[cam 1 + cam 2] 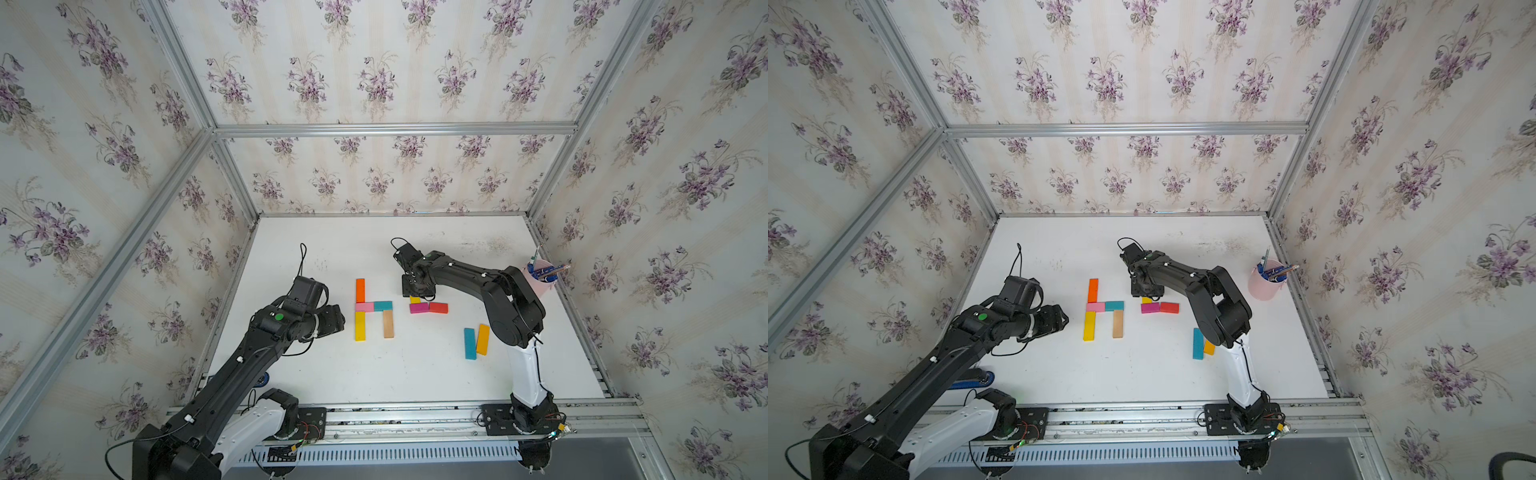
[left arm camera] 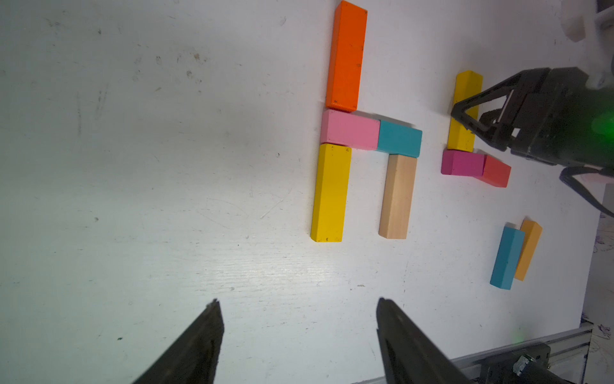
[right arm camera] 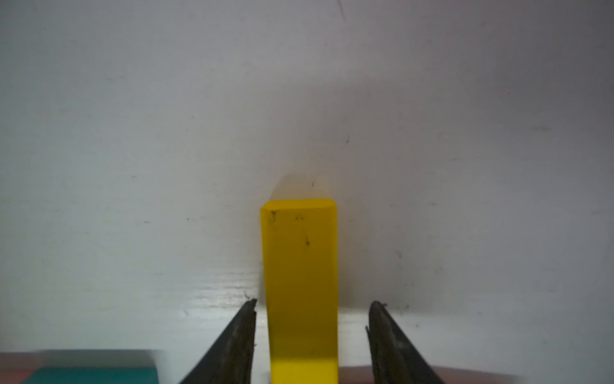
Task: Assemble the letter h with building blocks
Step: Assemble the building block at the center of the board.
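Jaws of right gripper [image 3: 312,307] part-open, straddling yellow bar [image 3: 299,266] mid-tabletop [image 1: 374,374], toward far edge; gaps both sides. Left gripper [image 2: 297,309] wide, empty. Risk: uneven closing shoves bar into magenta bar [image 2: 461,162].

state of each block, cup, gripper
orange block: flat, in h
pink block: flat, in h
teal block: flat, in h
yellow block: flat, in h
tan block: flat, in h
second yellow block: flat, unclamped
magenta block: flat, free
red block: flat, touching magenta block
blue block: flat, free
amber block: flat, free
cup: upright, holds pens
left gripper: open, empty
right gripper: open, straddling second yellow block
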